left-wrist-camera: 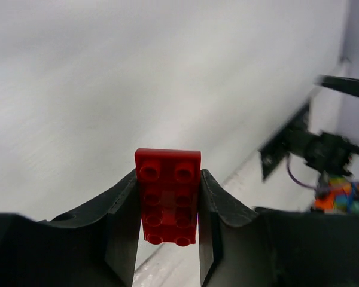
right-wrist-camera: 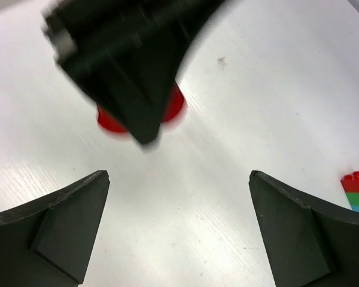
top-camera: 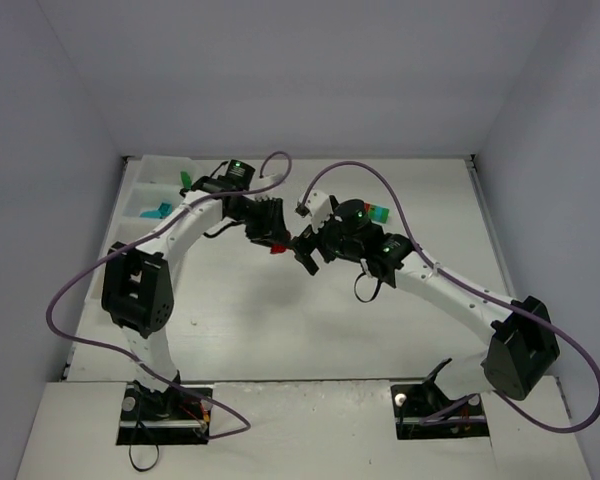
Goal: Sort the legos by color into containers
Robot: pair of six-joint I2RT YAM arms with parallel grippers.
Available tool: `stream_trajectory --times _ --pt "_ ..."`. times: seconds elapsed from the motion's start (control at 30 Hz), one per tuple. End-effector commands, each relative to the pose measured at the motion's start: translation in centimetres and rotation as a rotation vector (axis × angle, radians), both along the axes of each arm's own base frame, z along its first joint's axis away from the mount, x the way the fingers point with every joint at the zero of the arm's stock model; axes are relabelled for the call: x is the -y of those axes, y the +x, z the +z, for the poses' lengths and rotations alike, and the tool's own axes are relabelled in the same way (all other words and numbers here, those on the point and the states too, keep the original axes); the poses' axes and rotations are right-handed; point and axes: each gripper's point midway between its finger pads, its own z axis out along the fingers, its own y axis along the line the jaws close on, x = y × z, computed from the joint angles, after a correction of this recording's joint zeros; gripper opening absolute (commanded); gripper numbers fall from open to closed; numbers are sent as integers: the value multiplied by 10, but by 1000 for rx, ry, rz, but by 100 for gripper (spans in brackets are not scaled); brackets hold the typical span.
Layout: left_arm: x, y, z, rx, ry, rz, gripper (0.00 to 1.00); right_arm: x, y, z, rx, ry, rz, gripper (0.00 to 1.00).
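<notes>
Left gripper (left-wrist-camera: pixel 168 179): your jaws are clamped on the red lego (left-wrist-camera: pixel 167 203), near the table's middle.
Right gripper (right-wrist-camera: pixel 178 176): yours is spread wide, holding nothing.
Tray (top-camera: pixel 140 192): far-left corner, with a teal lego (top-camera: pixel 158 210) inside.

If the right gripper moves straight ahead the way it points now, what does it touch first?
Probably the left gripper, shut on a red brick, which hangs directly ahead of the open right gripper; depth is unclear.
</notes>
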Motion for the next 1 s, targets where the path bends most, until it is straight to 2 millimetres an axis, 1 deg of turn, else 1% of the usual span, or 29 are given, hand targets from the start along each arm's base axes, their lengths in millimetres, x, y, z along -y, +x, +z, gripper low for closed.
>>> stream_trajectory --times 0.0,0.03,0.07,0.1,0.17,0.2,0.23,0.3,0.37,0.4,0.43,0.47,0.5,0.53,0.57,0.63,0.67,0.77,0.87,0.9,0.97 --pt "-80 42 29 177 187 188 0 5 22 38 82 84 -91 100" --pt "-100 48 29 188 246 236 0 7 24 38 76 92 -109 100" --pt "-131 57 27 189 319 320 0 12 28 38 70 97 -132 100" --pt "-165 69 29 235 443 423 0 14 29 37 55 109 -148 100" --pt "-208 80 32 261 552 548 0 22 34 37 47 119 -187 100" --pt "-238 84 34 259 606 640 0 25 35 35 34 126 -205 100" --pt "-264 88 35 273 687 716 0 30 37 35 35 128 -233 100" --pt "-299 91 36 266 746 821 0 41 42 31 16 139 -283 100" --pt "-325 94 35 263 798 889 2 52 45 32 11 154 -323 100" --pt "-336 95 28 241 818 908 4 63 50 33 5 171 -361 100" --pt "-342 95 26 231 838 922 7 68 52 33 6 172 -377 100" --pt "-347 95 17 204 856 928 10 80 57 33 9 171 -410 98" --pt "-352 95 13 190 863 951 11 84 57 34 -3 189 -432 97" --pt "-355 99 10 193 862 968 11 87 58 35 0 192 -440 97" --pt "-356 100 2 181 866 966 13 91 59 36 4 193 -452 96" --pt "-357 105 -3 181 866 977 14 93 58 36 7 193 -454 96" --pt "-357 107 -9 173 867 973 16 93 58 35 4 191 -454 96" --pt "-360 111 -17 156 889 974 19 93 58 33 -2 184 -456 96" --pt "-360 106 -24 121 902 976 20 96 59 33 2 178 -470 97" --pt "-360 104 -25 116 906 978 24 98 59 33 6 173 -479 97" --pt "-360 101 -25 109 906 987 26 100 60 32 6 169 -486 97"
